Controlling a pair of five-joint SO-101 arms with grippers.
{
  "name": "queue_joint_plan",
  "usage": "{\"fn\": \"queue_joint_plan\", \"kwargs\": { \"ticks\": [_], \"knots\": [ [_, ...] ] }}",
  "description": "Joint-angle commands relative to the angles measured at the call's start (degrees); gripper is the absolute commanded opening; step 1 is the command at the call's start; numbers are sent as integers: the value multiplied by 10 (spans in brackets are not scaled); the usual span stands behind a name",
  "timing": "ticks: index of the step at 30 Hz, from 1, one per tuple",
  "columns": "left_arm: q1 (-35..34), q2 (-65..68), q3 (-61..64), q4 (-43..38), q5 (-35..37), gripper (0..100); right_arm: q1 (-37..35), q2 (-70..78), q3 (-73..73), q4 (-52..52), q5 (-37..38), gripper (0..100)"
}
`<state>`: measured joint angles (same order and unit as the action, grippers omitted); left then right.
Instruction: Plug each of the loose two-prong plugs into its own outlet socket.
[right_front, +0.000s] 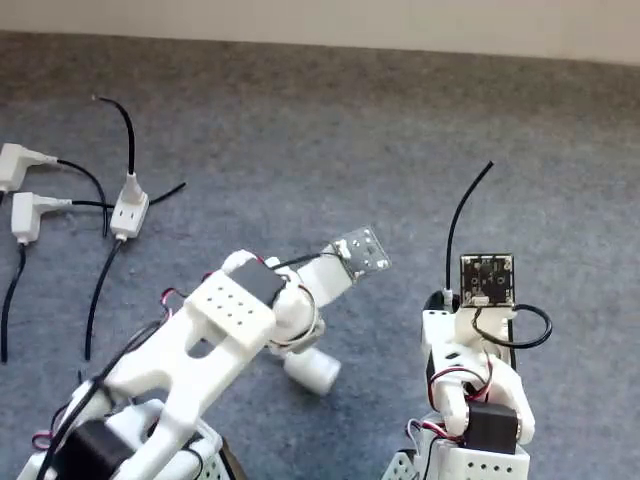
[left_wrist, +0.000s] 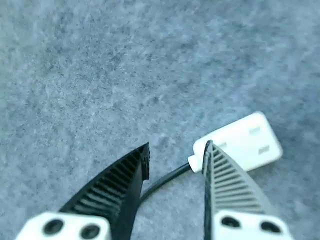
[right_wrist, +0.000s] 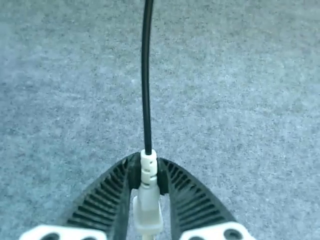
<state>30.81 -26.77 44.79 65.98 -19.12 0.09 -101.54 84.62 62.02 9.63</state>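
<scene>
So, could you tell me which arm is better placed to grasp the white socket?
Left: the left end effector, open, sits beside the socket; the right end effector is shut on a corded connector.

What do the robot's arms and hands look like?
The left arm and right arm are chunky white plastic with black motors and thin red and black wires at the joints. The left hand and right hand each have two pointy black fingers, ribbed inside, on white bases with screw holes.
</scene>
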Motion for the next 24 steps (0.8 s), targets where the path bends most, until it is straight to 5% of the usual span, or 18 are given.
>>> {"fn": "queue_joint_plan", "kwargs": {
  "ticks": [1, 7, 13, 24],
  "knots": [
    [29, -88, -14, 76, 16, 197, 7, -6, -3, 2, -4, 5],
    [34, -144, 3, 164, -8, 197, 7, -6, -3, 2, -3, 5],
    [60, -204, 97, 215, -225, 197, 7, -6, -3, 2, 9, 5],
    [38, -328, 233, -7, -372, 345, 4, -6, -3, 2, 11, 5]
  ]
}}
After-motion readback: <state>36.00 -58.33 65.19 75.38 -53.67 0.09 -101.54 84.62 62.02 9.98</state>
